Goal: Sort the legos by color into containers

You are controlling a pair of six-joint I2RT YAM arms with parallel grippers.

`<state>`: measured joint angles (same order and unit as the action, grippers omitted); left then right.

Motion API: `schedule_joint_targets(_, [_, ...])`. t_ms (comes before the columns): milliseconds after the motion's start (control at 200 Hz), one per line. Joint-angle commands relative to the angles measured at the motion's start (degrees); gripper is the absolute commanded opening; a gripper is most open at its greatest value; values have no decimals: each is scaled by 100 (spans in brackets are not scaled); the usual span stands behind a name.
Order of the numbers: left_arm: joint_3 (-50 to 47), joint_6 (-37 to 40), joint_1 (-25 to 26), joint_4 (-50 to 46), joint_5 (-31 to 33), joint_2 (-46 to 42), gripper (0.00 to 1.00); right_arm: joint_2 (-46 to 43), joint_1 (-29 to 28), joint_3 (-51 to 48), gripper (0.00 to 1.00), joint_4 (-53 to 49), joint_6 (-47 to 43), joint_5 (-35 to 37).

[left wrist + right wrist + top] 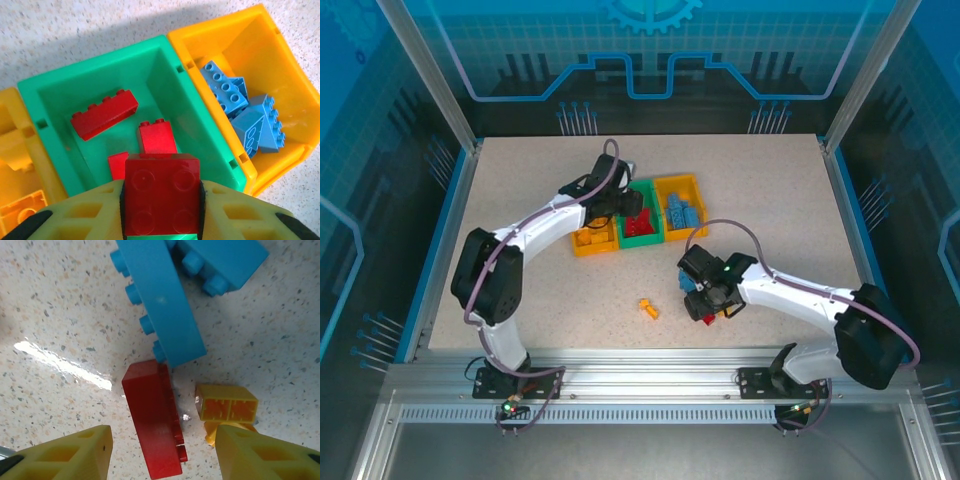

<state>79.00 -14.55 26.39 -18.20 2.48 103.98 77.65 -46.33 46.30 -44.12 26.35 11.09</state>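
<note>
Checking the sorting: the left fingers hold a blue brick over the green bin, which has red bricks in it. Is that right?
No: the brick in the left fingers is red, not blue, as the left wrist view shows. It is over the green bin, which has red bricks in it.

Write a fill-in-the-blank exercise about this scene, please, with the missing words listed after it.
The left end effector holds a red brick over the ____ bin.
That bin stands ____ two yellow-orange bins.
Between the fingers of the right end effector, a long red brick lies on the ____.
Missing words: green; between; table.
</note>
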Motion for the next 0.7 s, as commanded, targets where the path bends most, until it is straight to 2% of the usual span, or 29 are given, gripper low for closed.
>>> schedule_joint_targets(0, [175, -299, -34, -227, -175, 91, 43, 82, -107, -121, 57, -139, 169, -135])
schedule_joint_targets(120, [137, -441, -29, -199, -235, 13, 54, 208, -139, -135, 57, -132, 173, -196])
schedule_joint_targets(215, [30, -521, -22, -80, -240, -184, 67, 292, -168, -124, 55, -133, 169, -193])
schedule_joint_targets(460, [-370, -669, -24, 155, -338, -793, 80, 530, -278, -8, 49, -150, 139, -108])
schedule_joint_targets(610, [-780, -811, -22, 319, -291, -1240, 92, 715, -323, 50, 36, -221, 113, -31])
schedule_joint_targets(695, [-1020, -840, -21, 356, -219, -1508, 96, 698, -342, 126, 32, -316, 93, 45])
